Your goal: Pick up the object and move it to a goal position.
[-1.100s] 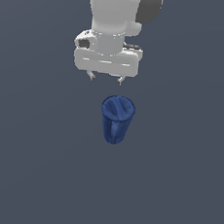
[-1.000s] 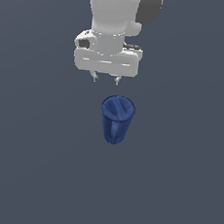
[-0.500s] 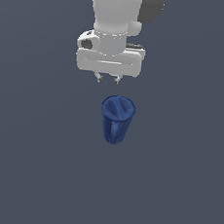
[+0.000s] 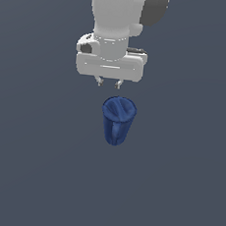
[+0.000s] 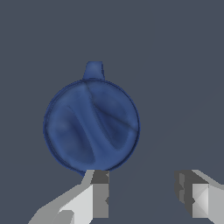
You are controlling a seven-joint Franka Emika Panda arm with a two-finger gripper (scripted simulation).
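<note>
Object [image 4: 117,120], the dark blue cup, stands upright on the worktop [image 4: 29,175] at frame centre, ungrasped, while the end effector [image 4: 109,82] hovers just above it, parted and empty, so alignment, gripping, lifting and carrying all remain.

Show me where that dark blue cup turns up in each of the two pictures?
Exterior view: the dark blue cup stands upright near the picture's middle, just below the end effector.
Wrist view: the cup is seen from above as a round blue disc, beyond the fingertips.
Shared landmark: the end effector, open in both.
</note>
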